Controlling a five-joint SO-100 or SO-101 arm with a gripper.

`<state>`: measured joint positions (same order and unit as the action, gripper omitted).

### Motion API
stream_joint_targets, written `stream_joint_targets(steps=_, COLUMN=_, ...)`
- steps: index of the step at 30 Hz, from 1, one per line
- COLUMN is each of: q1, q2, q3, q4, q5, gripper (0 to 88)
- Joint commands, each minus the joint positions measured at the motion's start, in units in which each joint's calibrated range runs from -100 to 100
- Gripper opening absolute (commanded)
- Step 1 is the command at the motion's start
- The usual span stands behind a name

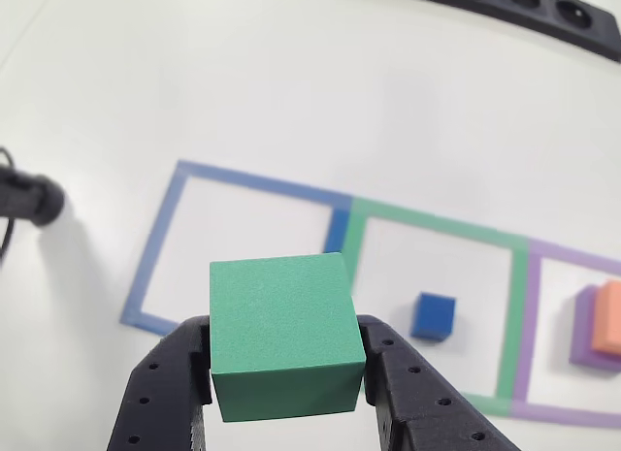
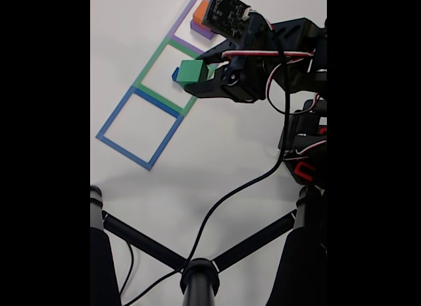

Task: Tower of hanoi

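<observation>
My gripper (image 1: 286, 359) is shut on a green cube (image 1: 284, 337), held above the table near the border between the blue taped square (image 1: 155, 247) and the green taped square (image 1: 514, 315). In the fixed view the green cube (image 2: 192, 71) sits at the tip of my gripper (image 2: 195, 76), over the green square (image 2: 150, 62). A small blue cube (image 1: 433, 315) lies inside the green square. An orange cube (image 1: 608, 317) rests on a purple block (image 1: 584, 337) in the purple taped square (image 1: 529, 373); the orange cube (image 2: 200, 11) also shows at the top of the fixed view.
A black power strip (image 1: 543, 10) lies along the far edge of the white table. The foot of a black tripod leg (image 1: 34, 199) sits at the left. In the fixed view a black tripod stand (image 2: 197, 273) and cables cross the lower part.
</observation>
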<state>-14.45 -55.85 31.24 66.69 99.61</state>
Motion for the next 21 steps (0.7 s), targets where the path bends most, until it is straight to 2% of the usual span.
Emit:
stream_joint_targets(steps=1, q1=-2.52, q2=-1.12, q3=11.96, q4=-13.8, q5=0.39, gripper=4.5)
stream_joint_targets(steps=7, q1=-3.66, q2=2.08, q3=32.32, q4=-39.05, q5=0.39, gripper=4.9)
stream_joint_targets(steps=12, q1=-3.58, q2=12.5, q3=43.49, q4=-62.28, q5=0.39, gripper=4.9)
stream_joint_targets(steps=21, q1=-4.27, q2=36.78, q3=48.22, q4=-94.9, q5=0.39, gripper=4.9)
